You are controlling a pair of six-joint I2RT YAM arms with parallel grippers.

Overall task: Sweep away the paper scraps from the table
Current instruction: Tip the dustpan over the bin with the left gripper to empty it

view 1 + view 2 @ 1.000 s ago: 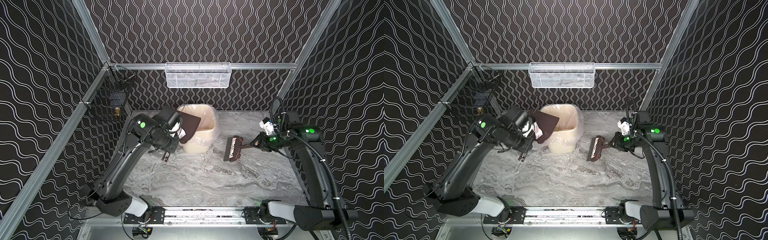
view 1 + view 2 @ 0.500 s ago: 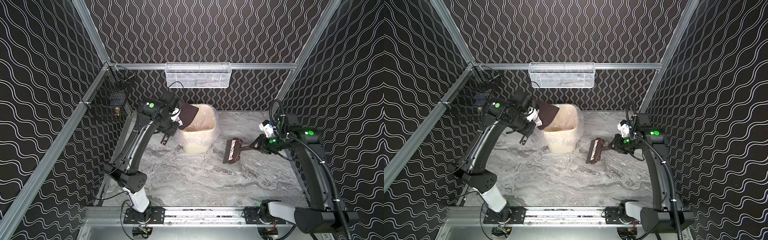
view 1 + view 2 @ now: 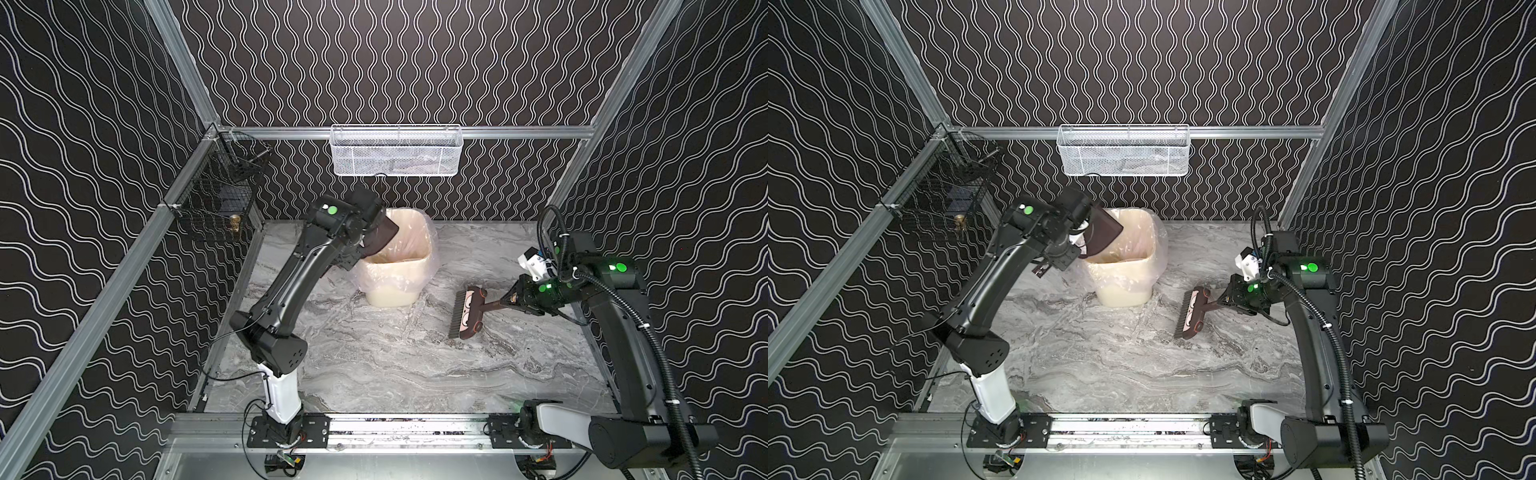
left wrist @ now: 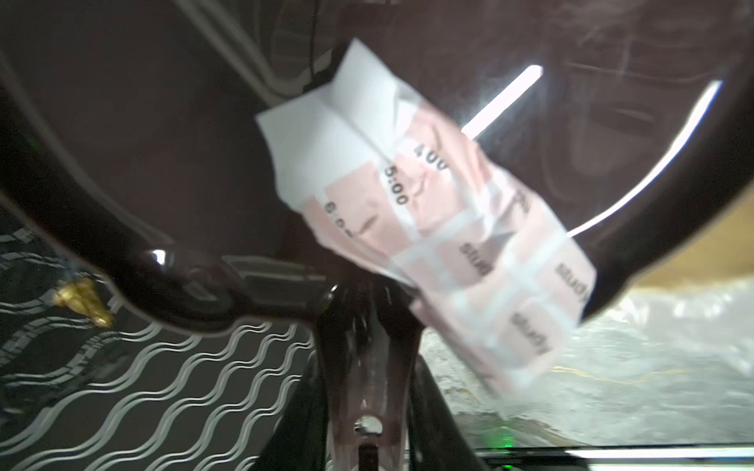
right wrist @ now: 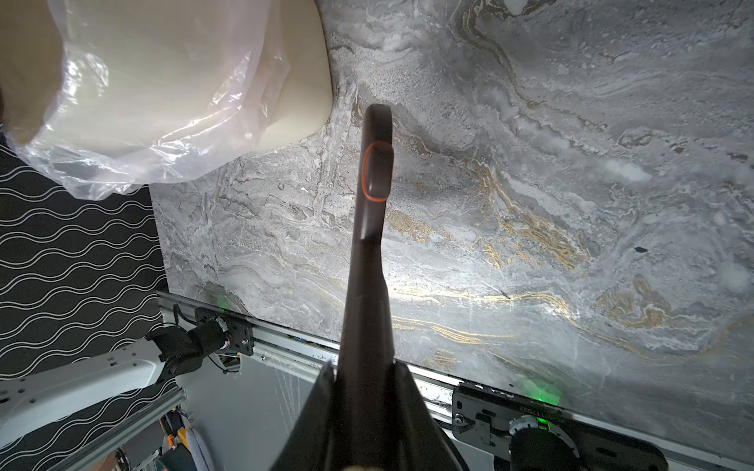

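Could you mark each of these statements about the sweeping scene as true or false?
1. The left hand holds the dustpan tilted over the rim of the bin. True.
2. The dustpan is empty. False: the left wrist view shows a printed paper scrap in it, blurred.
3. The right hand is shut on the handle of the brush. True.
4. In both top views the brush is to the left of the bin. False: it is to the right of the bin.
5. A clear plastic liner drapes over the bin. True.
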